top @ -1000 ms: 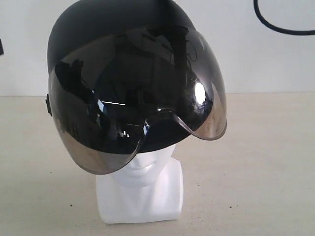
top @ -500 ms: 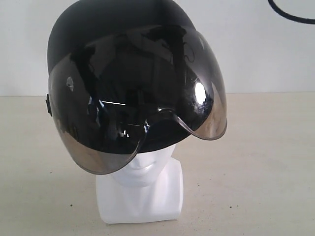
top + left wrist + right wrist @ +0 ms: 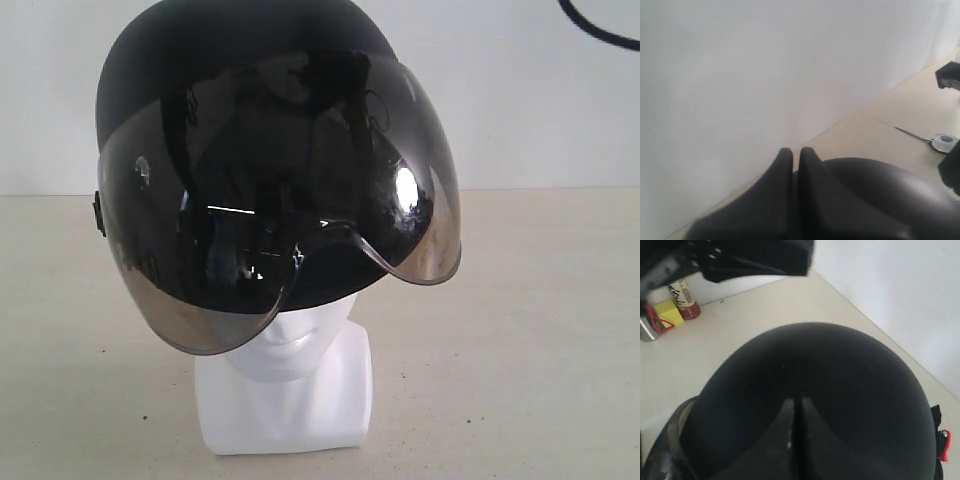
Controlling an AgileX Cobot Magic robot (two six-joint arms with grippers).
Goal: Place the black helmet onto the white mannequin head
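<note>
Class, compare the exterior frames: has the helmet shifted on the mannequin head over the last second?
No. The helmet has not moved: its lower edge crosses the head at the same place in all three pictures.

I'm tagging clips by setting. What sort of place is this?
Probably a lab test bench rather than a home or shop: a beige table against a plain white wall, a helmet staged on a mannequin head, and a loose black cable hanging in at the top.

Lab-style test bench, plain white wall (image 3: 550, 100), bare beige tabletop (image 3: 520, 330), roll of tape (image 3: 945, 142)
</note>
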